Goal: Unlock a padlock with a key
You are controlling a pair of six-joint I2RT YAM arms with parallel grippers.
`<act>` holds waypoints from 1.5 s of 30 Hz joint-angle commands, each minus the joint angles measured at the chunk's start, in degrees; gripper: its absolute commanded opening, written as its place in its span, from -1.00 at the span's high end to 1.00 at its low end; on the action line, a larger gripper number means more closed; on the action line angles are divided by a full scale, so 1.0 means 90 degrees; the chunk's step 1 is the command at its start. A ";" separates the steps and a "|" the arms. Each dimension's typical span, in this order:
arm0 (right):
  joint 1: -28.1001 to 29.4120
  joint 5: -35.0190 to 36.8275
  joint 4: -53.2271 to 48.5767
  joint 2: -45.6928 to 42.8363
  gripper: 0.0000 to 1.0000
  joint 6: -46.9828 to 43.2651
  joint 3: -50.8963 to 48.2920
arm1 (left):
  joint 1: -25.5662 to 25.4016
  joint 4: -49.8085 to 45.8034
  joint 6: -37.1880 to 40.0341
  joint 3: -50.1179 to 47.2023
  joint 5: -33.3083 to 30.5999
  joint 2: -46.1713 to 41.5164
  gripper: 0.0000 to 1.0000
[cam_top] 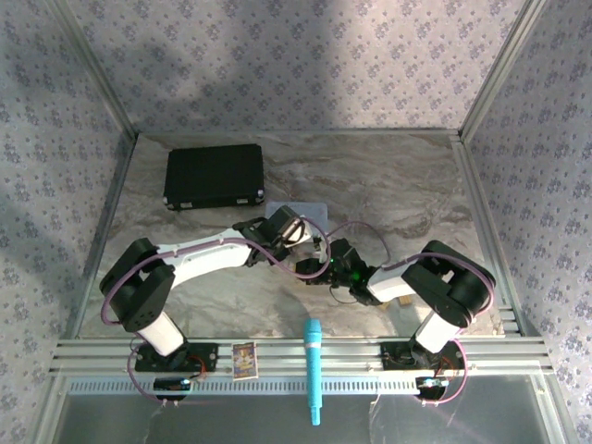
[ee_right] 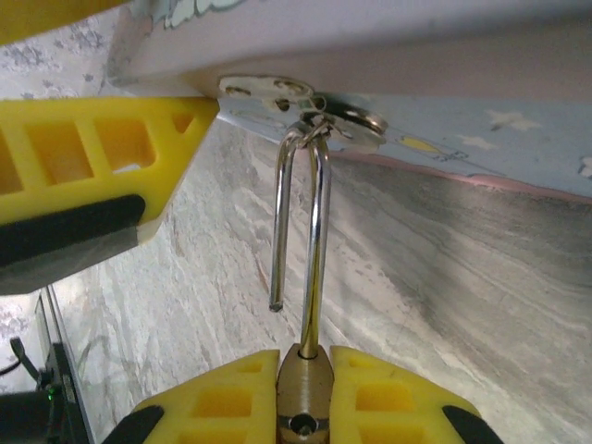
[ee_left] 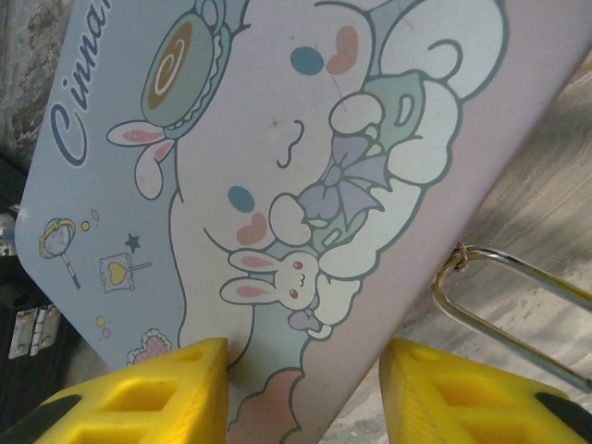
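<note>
- Top external view: the two arms meet at the middle of the marble table (cam_top: 407, 185). The left gripper (cam_top: 294, 239) and the right gripper (cam_top: 313, 268) sit close together at the near edge of the pastel tin (cam_top: 305, 211). The arms cover most of the tin. Fingers, padlock and key are too small to make out here. A black case (cam_top: 215, 176) lies far left, and a turquoise stick (cam_top: 314, 370) lies on the near rail.
- Left wrist view: the left gripper (ee_left: 305, 398) is spread wide. Its left finger (ee_left: 157, 398) overlaps the tin's (ee_left: 277, 139) cartoon lid and its right finger is over bare marble. The tin's long edge runs between them. Whether either finger touches the tin cannot be told. To the right, the padlock's shackle (ee_left: 518, 266) hooks onto the tin's edge. The lock body is cut off by the frame.
- Right wrist view: the right gripper (ee_right: 305, 393) is clamped on the brass padlock (ee_right: 303, 388), one pad on each side of the body. The shackle (ee_right: 316, 240) rises to the tin's metal hasp (ee_right: 305, 97) and passes through it. One leg sits in the body and the other ends free in the air. A finger (ee_right: 92, 157) of the left gripper shows far left, beside the tin's corner.
</note>
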 commanded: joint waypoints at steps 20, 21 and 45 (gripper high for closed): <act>0.0230 0.1571 0.0364 0.0854 0.96 0.2469 -0.0859 | -0.0375 -0.0927 -0.1213 -0.0355 0.0542 0.0591 0.37; 0.0212 0.1567 0.0416 0.0839 0.96 0.2448 -0.0892 | -0.0385 -0.0904 -0.1214 -0.0392 0.0609 0.0564 0.37; -0.0205 0.1855 0.0616 -0.0112 0.99 0.2059 -0.0813 | -0.0688 -0.1090 -0.1223 -0.0358 0.0342 0.0984 0.38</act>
